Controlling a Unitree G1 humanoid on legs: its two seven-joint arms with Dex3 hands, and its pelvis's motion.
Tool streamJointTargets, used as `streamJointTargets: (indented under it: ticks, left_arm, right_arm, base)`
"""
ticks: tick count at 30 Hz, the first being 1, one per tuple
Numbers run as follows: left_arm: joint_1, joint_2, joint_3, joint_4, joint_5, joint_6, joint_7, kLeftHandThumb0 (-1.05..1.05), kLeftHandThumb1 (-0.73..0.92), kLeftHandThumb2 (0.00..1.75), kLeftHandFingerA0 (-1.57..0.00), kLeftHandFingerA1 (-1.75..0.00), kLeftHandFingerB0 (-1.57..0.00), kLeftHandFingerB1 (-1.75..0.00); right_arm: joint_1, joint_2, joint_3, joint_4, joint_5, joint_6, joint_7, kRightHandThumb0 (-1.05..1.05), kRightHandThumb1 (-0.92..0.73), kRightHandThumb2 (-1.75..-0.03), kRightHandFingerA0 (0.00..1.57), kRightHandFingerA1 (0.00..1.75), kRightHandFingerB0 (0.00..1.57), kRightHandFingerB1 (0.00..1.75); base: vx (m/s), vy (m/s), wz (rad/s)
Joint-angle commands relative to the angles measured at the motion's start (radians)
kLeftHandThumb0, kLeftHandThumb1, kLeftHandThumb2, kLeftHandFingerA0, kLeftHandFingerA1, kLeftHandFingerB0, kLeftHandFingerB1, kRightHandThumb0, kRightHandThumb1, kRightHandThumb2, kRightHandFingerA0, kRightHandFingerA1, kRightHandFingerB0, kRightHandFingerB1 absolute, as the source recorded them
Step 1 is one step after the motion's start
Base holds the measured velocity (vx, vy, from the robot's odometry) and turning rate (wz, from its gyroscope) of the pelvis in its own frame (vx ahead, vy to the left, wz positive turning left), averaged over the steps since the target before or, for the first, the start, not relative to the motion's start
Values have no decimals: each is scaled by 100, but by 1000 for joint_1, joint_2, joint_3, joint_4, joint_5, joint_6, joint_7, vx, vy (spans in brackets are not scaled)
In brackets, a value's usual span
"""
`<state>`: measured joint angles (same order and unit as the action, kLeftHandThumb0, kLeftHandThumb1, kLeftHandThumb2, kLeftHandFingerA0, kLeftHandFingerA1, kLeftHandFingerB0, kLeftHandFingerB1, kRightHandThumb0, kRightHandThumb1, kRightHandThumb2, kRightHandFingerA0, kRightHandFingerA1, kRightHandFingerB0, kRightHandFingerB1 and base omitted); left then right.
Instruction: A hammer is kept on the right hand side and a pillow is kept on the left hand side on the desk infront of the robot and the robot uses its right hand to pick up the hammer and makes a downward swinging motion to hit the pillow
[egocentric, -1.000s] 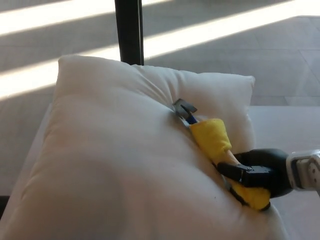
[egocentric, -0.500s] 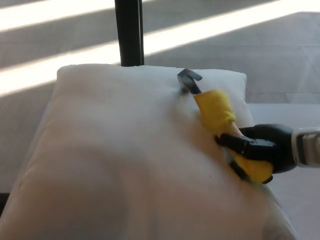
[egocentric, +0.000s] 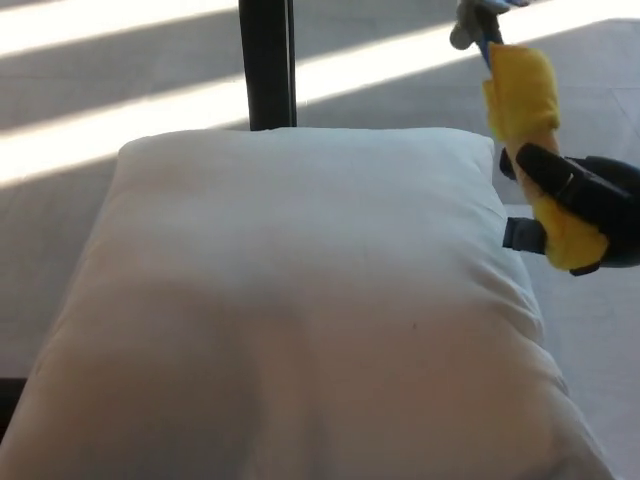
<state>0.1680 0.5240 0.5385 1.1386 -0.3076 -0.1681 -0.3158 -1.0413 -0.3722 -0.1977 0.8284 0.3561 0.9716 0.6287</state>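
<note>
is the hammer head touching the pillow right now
Apart. The head view shows the hammer raised in the right hand, its head up near the top edge with floor showing between it and the pillow.

Open room above the broad pillow (egocentric: 300, 300); dark post (egocentric: 267, 62) behind, seemingly beyond the desk.

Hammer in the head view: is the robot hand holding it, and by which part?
Yes. The right robot hand grips the hammer low on its yellow-wrapped handle, with the head raised above the pillow.
</note>
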Motion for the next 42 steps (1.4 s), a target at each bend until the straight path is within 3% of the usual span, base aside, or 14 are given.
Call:
streamJointTargets:
  ticks: [1, 7, 8, 13, 14, 15, 16, 23, 24, 31, 33, 36, 41, 42]
  left_arm:
    - [-1, 22, 7, -2, -6, 5, 1, -74, 89, 67, -74, -57, -80, -49]
    - [-15, 24, 15, 4, -14, 18, 2, -75, 89, 68, -78, -57, -78, -48]
    - [-9, 27, 17, 2, -16, 9, -18, -74, 90, 66, -73, -58, -77, -48]
    - [-14, 33, 25, -1, -19, 20, -1, -75, 90, 67, -74, -54, -79, -48]
    - [-13, 33, 26, -2, -20, 22, -2, -75, 90, 68, -75, -57, -78, -48]
    - [-15, 35, 28, -9, -23, 24, -5, -74, 90, 68, -77, -58, -79, -48]
    - [-17, 36, 29, -9, -23, 23, -5, -75, 90, 68, -78, -59, -80, -48]
    - [-10, 38, 33, 13, -24, 11, -30, -75, 90, 67, -70, -56, -77, -48]
    - [-8, 35, 34, 11, -24, 4, -26, -75, 90, 67, -73, -59, -79, -49]
    - [3, 32, 39, -2, -16, 6, -12, -74, 90, 67, -72, -55, -76, -47]
    - [-3, 31, 45, 15, -20, 4, -11, -75, 90, 67, -72, -56, -77, -48]
    - [1, 32, 43, 12, -16, 5, -17, -73, 91, 67, -71, -55, -75, -47]
    - [11, 25, 55, -3, -29, 7, -29, -74, 90, 67, -70, -57, -75, -49]
    - [5, 26, 54, 0, -26, 13, -12, -74, 90, 67, -73, -55, -76, -48]
  right_arm:
    - [-25, -45, -36, 4, 5, 7, -31, -36, -66, -107, 106, 175, 75, 175]
    - [113, -64, 27, -130, -115, -84, -182, -30, -70, -113, 100, 175, 71, 175]
    - [161, -62, 68, -163, -178, -133, -250, -27, -75, -98, 99, 175, 65, 175]
    - [301, -116, 307, -275, -383, -258, -319, -25, -71, -89, 93, 175, 66, 175]
    - [314, -124, 335, -281, -406, -276, -326, -25, -70, -88, 92, 175, 67, 169]
    - [353, -139, 408, -290, -479, -338, -375, -19, -68, -87, 108, 175, 71, 143]
    - [372, -144, 432, -294, -505, -368, -398, -22, -66, -91, 86, 175, 70, 152]
    - [425, -158, 481, -313, -546, -424, -466, -26, -61, -98, 83, 175, 62, 163]
    - [413, -151, 477, -294, -547, -398, -486, -25, -60, -103, 83, 175, 66, 156]
    - [399, -149, 437, -255, -525, -419, -513, -26, -58, -104, 83, 175, 66, 158]
    - [408, -152, 393, -262, -500, -433, -514, -27, -56, -112, 91, 175, 74, 157]
    - [391, -147, 367, -235, -502, -417, -529, -27, -56, -108, 95, 175, 78, 159]
    - [374, -128, 319, -189, -515, -438, -572, -25, -54, -101, 89, 175, 69, 157]
    - [379, -132, 341, -172, -544, -471, -586, -26, -60, -89, 86, 174, 61, 151]
  base:
    - [0, 0, 0]
    - [0, 0, 0]
    - [0, 0, 0]
    - [0, 0, 0]
    - [0, 0, 0]
    - [0, 0, 0]
    - [0, 0, 0]
    - [0, 0, 0]
    - [0, 0, 0]
    - [0, 0, 0]
    - [0, 0, 0]
    - [0, 0, 0]
    - [0, 0, 0]
    - [0, 0, 0]
